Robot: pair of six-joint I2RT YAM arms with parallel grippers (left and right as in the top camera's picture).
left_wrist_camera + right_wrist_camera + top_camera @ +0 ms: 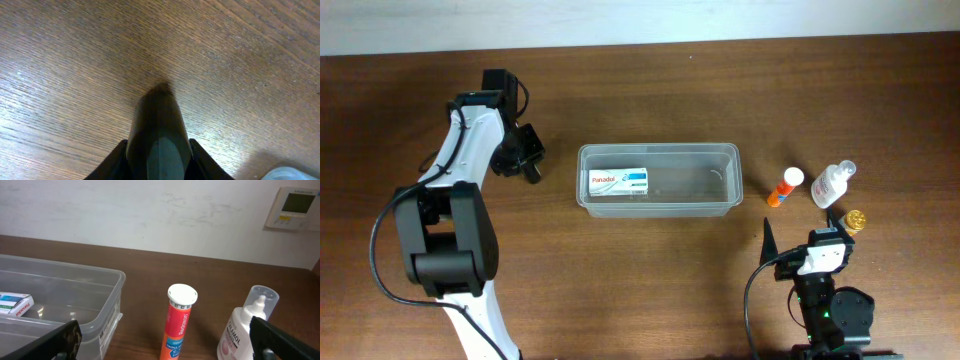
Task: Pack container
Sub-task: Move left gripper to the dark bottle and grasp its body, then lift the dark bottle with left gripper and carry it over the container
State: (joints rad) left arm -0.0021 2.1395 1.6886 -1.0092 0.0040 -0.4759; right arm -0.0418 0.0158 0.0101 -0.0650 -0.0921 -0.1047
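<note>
The container is a clear plastic tub in the middle of the table. A white Panadol box lies in its left end. My left gripper is shut on a dark, rounded object, its tip close above bare wood just left of the tub. My right gripper is open and empty, near the front edge. Through its jaws I see the tub's corner, the box, an upright orange tube with a white cap and a white lotion bottle with a clear cap.
The orange tube and the white bottle stand right of the tub. A small gold-topped item sits in front of the bottle. A white wall with a wall panel rises behind the table.
</note>
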